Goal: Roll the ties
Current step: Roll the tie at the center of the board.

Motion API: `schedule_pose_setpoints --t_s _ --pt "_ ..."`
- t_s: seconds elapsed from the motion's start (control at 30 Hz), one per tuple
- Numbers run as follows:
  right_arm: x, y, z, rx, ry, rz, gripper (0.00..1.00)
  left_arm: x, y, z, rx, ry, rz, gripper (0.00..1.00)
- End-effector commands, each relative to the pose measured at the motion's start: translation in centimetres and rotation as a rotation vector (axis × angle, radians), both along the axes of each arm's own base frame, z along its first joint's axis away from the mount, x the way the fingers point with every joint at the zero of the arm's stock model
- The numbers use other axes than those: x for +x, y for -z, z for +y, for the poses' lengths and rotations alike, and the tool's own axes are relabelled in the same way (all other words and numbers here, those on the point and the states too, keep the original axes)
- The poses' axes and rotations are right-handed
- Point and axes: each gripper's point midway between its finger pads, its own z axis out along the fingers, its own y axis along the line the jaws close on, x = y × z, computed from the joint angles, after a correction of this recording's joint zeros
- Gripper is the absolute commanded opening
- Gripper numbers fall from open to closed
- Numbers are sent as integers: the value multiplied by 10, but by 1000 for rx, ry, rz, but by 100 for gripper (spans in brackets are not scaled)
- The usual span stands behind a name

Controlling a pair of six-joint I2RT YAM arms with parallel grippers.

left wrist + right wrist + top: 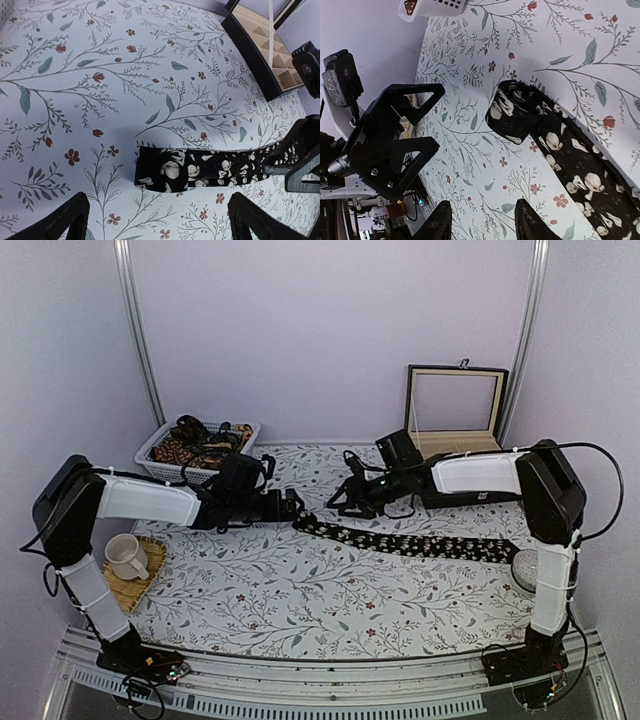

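Observation:
One of the ties, black with pale flower specks [420, 543], lies flat across the flowered tablecloth from centre to right. Its left end is folded over into a short flap [165, 170], which also shows in the right wrist view [512, 115]. My left gripper [290, 506] hovers just left of that end, open wide, its fingers [65, 220] apart from the fabric. My right gripper [345, 498] hangs just behind the same end, open with only bare cloth between its fingertips [482, 222]. Neither gripper touches the tie.
A white basket [195, 445] with more ties stands at the back left. An open dark box [455, 410] with compartments is at the back right. A cup [125, 555] rests on a woven mat [140, 585] front left; a round object [525, 570] lies far right.

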Motion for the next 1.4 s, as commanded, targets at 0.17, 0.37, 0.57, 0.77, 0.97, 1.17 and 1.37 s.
schedule_pose_setpoints --t_s 0.17,0.37,0.57,0.77,0.97,1.17,1.37 --pt "15 70 41 -22 -9 95 27 12 20 -5 -275 76 113 91" --pt "21 87 49 -13 -4 123 18 17 32 -8 -332 94 150 85" --pt "25 110 56 -8 -5 161 15 22 41 -9 -348 98 171 76" --pt "29 119 60 -2 0 176 13 27 51 -10 -357 105 191 72" --pt "32 127 62 -5 3 189 11 26 72 -15 -410 132 243 65" --pt "34 141 63 -33 7 205 7 23 75 -18 -496 160 256 63" --pt "36 148 64 -58 4 211 6 18 74 -24 -570 199 268 59"
